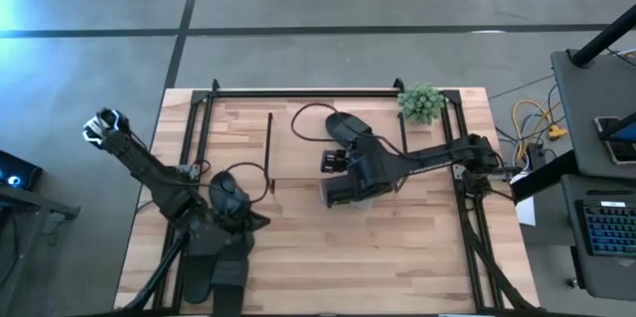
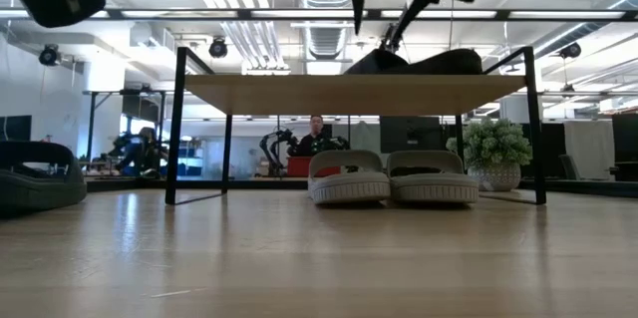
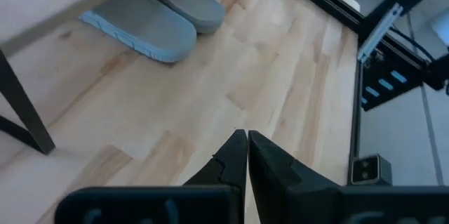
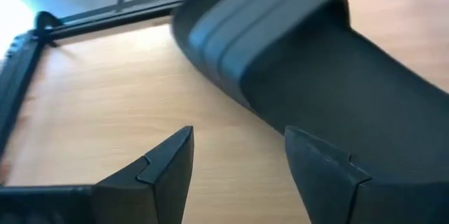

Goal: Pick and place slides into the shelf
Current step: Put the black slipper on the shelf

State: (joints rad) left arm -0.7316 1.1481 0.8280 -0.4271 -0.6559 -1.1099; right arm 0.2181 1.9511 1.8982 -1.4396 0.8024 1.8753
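Under the shelf point(image 2: 354, 92) sit two grey slides point(image 2: 392, 180); on top, a black slide point(image 4: 302, 83) at twelve o'clock of the half-open right gripper point(image 4: 238, 164). Left gripper point(image 3: 247, 155) pinched, empty.

Left tool point(image 3: 247, 140) shut; right tool point(image 4: 238, 150) open, apparently empty.

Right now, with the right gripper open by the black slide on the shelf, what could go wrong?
1. The right gripper is open close beside the black slide on the shelf top; backing off could nudge it toward an edge.
2. The plant stands by the shelf's right end, near the right arm; a wide sweep might tip it.
The left gripper waits shut at the table's left.
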